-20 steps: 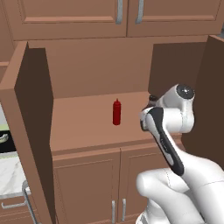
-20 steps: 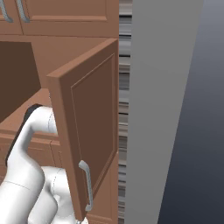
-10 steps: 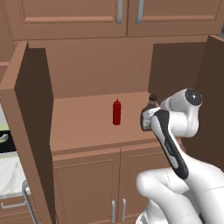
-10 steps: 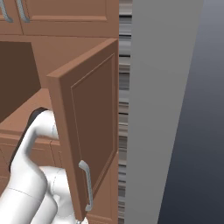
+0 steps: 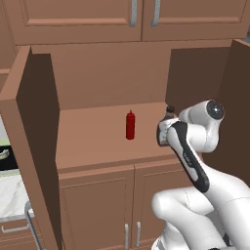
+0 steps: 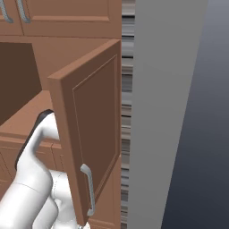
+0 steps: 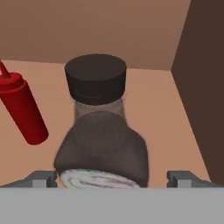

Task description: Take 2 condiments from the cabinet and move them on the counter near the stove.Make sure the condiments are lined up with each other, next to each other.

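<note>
My end effector (image 7: 112,178) stands wide open, holding nothing, with one fingertip (image 7: 41,177) on each side of the dark brown bottle (image 7: 102,131). In the hand view that bottle sits right in front of me, between my fingertips, its black cap (image 7: 96,78) pointing away and its pale label at the near edge; I cannot tell whether either tip touches it. The red squeeze bottle (image 5: 130,125) stands upright on the cabinet shelf (image 5: 93,136), to the left of the brown one and apart from it. In the left base view my end effector (image 5: 164,132) is at the right side of the open cabinet (image 5: 29,146), with the brown bottle's cap just showing above it. The cabinet's right door (image 6: 91,134) hangs open.
</note>
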{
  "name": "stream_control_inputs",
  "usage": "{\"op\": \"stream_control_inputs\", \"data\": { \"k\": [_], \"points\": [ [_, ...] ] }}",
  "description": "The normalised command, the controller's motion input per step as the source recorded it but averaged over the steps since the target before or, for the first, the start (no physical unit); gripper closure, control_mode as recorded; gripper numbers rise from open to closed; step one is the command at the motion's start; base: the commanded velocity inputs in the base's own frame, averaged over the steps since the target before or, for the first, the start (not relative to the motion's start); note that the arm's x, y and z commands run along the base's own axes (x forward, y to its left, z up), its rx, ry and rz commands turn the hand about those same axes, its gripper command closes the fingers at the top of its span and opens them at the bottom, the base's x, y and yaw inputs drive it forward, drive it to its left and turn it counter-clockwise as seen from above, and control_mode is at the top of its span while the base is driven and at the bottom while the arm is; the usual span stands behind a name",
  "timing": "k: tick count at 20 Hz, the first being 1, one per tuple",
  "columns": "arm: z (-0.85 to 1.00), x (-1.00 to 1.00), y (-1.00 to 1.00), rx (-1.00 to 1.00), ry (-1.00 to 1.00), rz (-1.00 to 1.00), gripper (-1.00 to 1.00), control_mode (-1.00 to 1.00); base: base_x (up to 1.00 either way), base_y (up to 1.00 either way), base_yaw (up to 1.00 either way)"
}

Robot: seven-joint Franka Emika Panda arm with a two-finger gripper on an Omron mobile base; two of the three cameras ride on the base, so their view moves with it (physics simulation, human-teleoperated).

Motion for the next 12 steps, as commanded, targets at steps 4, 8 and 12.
{"op": "stream_control_inputs", "data": {
  "k": [4, 8, 12],
  "points": [
    [0.19, -0.05, 0.04, 0.00, -0.18, 0.00, -1.00, -1.00, 0.00, 0.00, 0.00],
    [0.18, 0.00, 0.00, 0.00, -0.12, 0.00, -1.00, -1.00, 0.00, 0.00, 0.00],
    [0.09, 0.04, 0.00, 0.00, -0.06, 0.00, -1.00, -1.00, 0.00, 0.00, 0.00]
  ]
}}
